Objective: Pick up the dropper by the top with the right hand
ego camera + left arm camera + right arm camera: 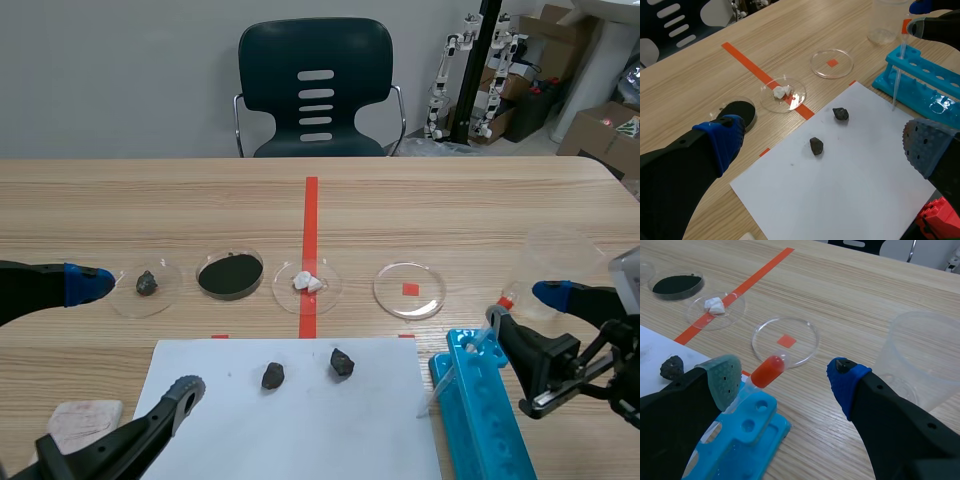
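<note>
The dropper [767, 371] has an orange-red bulb and a clear tube, and it leans in the blue rack [747, 432]. My right gripper [785, 377] is open with the bulb between its fingers, nearer the grey-green pad; neither pad touches it. In the scene view the dropper's bulb [507, 297] shows at the near right, between the fingers of the right gripper [525, 315]. The left wrist view shows the dropper [896, 80] standing in the rack [920, 80]. My left gripper [138, 337] hangs open over the table's left side, holding nothing.
A clear plastic cup [922, 357] stands just beyond the right gripper. Several petri dishes sit in a row: empty [409, 289], white bits [307, 283], black powder [230, 274], a stone [148, 284]. Two dark stones [342, 362] [272, 375] lie on white paper [300, 430].
</note>
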